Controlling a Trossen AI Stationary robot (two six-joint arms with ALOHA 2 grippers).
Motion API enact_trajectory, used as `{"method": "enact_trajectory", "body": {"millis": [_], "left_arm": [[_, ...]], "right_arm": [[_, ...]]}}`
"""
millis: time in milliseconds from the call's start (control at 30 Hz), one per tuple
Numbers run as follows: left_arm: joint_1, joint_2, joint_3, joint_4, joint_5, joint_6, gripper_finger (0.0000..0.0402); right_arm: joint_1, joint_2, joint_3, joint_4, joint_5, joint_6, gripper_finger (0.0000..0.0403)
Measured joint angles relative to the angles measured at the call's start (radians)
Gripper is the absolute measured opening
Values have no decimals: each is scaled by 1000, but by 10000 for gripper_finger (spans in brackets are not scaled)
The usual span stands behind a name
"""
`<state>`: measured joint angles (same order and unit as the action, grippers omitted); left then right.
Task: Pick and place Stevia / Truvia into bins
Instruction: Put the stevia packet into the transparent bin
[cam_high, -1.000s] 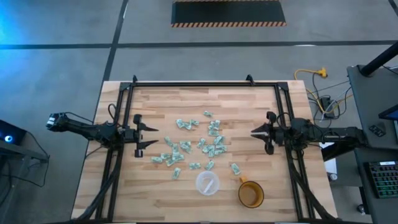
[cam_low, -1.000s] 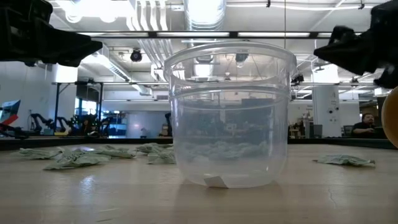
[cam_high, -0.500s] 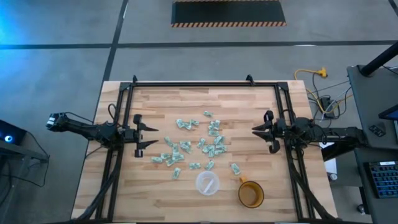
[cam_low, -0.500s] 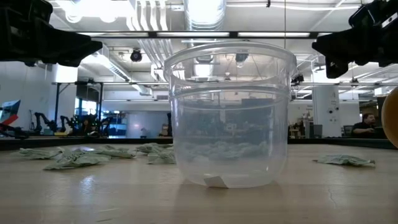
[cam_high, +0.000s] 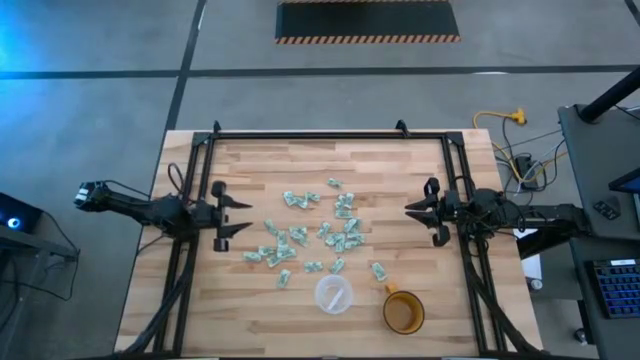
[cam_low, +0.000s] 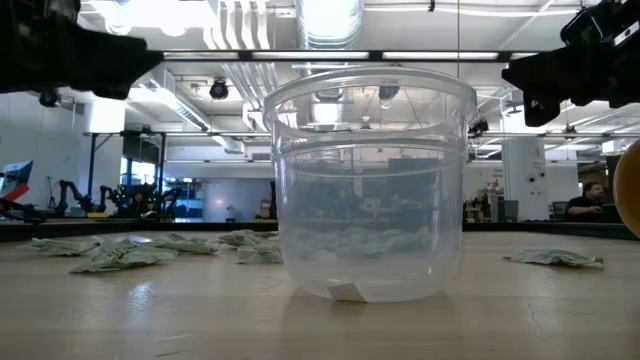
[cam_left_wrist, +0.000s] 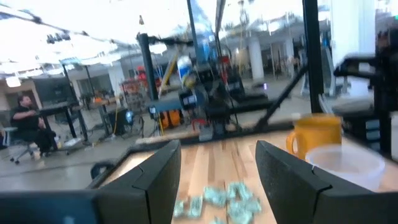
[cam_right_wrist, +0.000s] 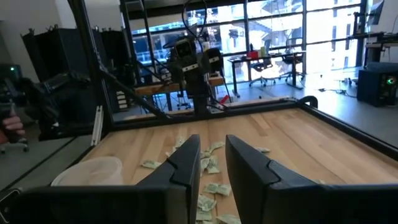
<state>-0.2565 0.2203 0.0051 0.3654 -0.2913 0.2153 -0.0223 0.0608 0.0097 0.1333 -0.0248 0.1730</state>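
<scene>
The Stevia sachets (cam_high: 318, 233) lie scattered mid-worktop (cam_high: 400, 170), just behind the clear cup (cam_high: 333, 294), which holds one sachet; an amber mug (cam_high: 403, 312) stands beside the cup; left tool (cam_high: 236, 210) gapes wide, well left of the cup; right tool (cam_high: 409, 210) gapes narrower, well right, both empty.

we see the high view evenly lit and fairly sharp, the wooden table (cam_high: 330, 170) bright, with a blue glow at the picture's upper left corner. in the low view, ceiling strip lights (cam_low: 330, 55) flare white behind the clear cup (cam_low: 368, 190), whose rim catches glare; both arms read as black silhouettes against them. the left wrist view is washed out and smeared, its background hazy, the sachets (cam_left_wrist: 227, 202) soft. the right wrist view is crisper, daylight pouring through the far windows (cam_right_wrist: 292, 31).
</scene>
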Motion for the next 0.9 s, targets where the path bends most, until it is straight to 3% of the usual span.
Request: {"method": "enact_trajectory", "body": {"millis": [233, 400, 633, 900], "left_arm": [[0, -1, 0, 186, 1, -51, 192], [0, -1, 0, 307, -2, -52, 192], [0, 0, 0, 325, -270, -79, 192], [1, 135, 2, 328, -369, -79, 192]], "right_arm": [[0, 0, 0, 24, 1, -146, 68], [0, 0, 0, 130, 1, -108, 68], [0, 0, 0, 193, 1, -212, 68], [0, 0, 0, 192, 1, -234, 68]]}}
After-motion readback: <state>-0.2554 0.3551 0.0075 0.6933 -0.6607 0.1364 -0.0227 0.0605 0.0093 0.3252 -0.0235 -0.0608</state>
